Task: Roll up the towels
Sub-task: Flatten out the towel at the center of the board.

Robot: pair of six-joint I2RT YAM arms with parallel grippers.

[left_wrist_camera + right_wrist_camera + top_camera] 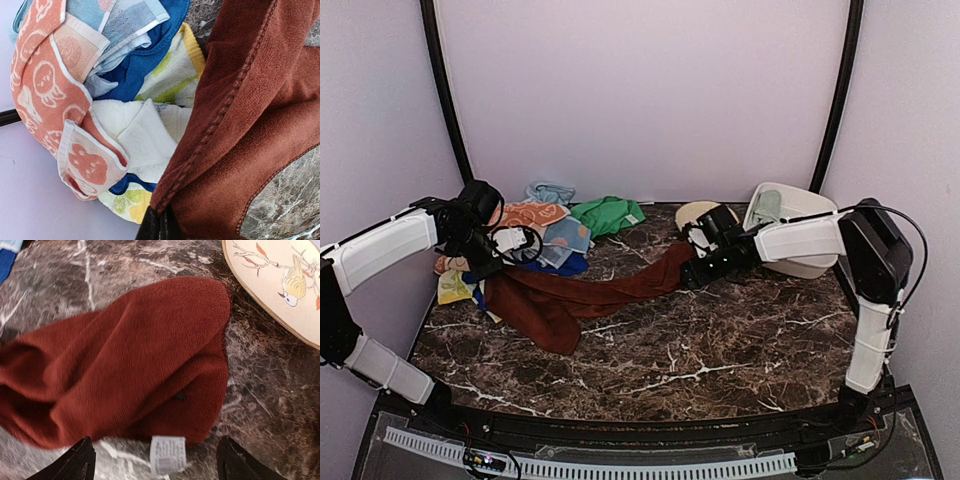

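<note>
**Maroon towel stretched between two arms on a marble worktop**

Top view: A maroon towel [575, 295] lies as a long, rumpled band across the dark marble worktop [720, 340]. At the towel's left end sits the left tool [482, 272]. At the towel's right end sits the right tool [695, 272]. Behind the left end is a heap of towels [545, 235] in orange, blue and white. Just right of the heap lies a green towel [607, 215]. Behind the right end is a round plate [692, 212]. To the right of the plate stands a white bin [805, 262] with a pale mint towel [767, 207] in it.

Left wrist view: The maroon towel [250, 125] fills the right side, its stitched hem running down to the left tool [159, 227]. The tool's black fingers are pressed together on the hem at the lower edge. Left of the maroon towel are an orange patterned towel [45, 90], a white towel [145, 135], a blue towel [145, 65] and a yellow-and-green towel [172, 82], piled against each other.

Right wrist view: The rounded end of the maroon towel [130, 365] rests flat on the worktop, with a white label [168, 454] at its near edge. The right tool [155, 462] is spread wide. Its fingers [75, 465] stand apart on either side of the label and clasp nothing. Up and to the right of the towel's end, apart from it, is the plate [280, 280], with a bird painted on it.
</note>
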